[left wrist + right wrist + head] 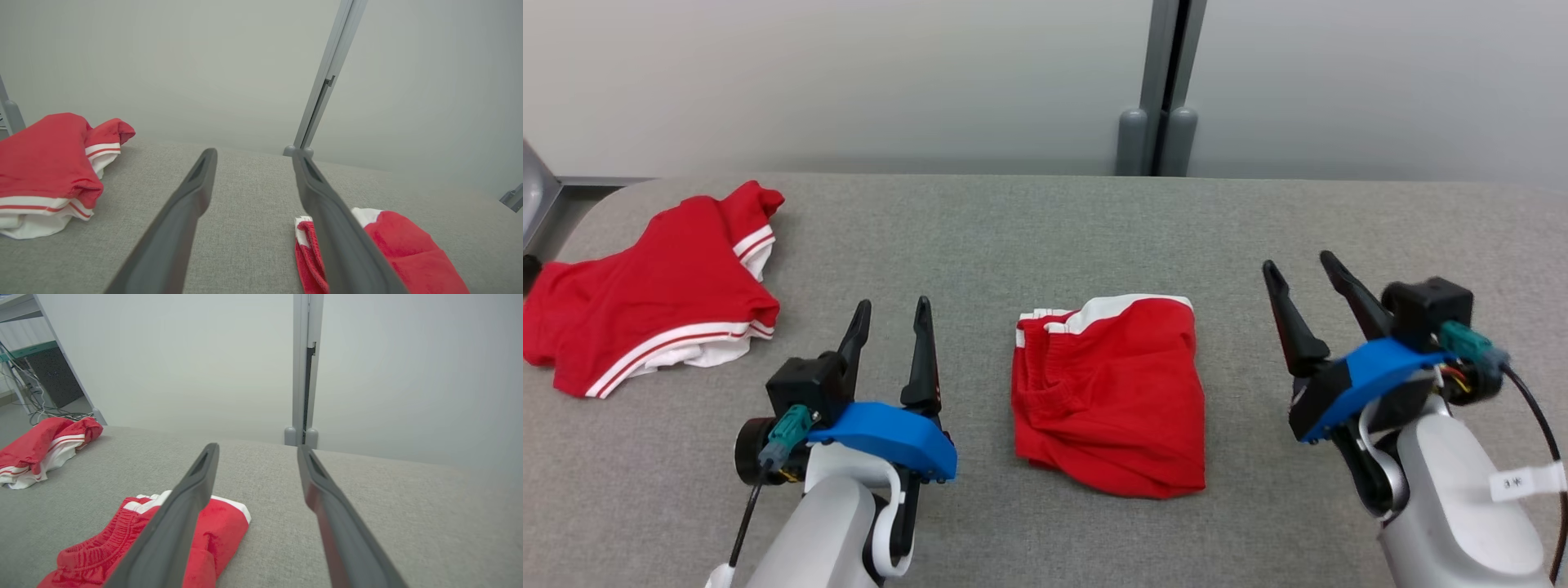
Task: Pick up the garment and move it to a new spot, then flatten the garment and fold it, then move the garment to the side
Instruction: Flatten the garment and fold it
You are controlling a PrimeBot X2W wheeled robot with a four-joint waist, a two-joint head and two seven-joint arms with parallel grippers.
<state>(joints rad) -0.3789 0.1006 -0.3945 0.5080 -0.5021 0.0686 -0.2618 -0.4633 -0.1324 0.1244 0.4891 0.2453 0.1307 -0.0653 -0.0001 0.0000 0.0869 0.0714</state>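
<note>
Grey cloth-covered bench [1045, 237] across the head view. At its far left, a crumpled second red garment [645, 302] with white stripes, well apart from both arms. At the centre, the folded red garment [1111, 400], white waistband edge away from the robot, flat on the bench between the two sets of jaws. Left jaws near its left edge, spread wide, empty, clear of the cloth. Right jaws off to its right, farther away, likewise spread wide and empty, over bare bench.
</note>
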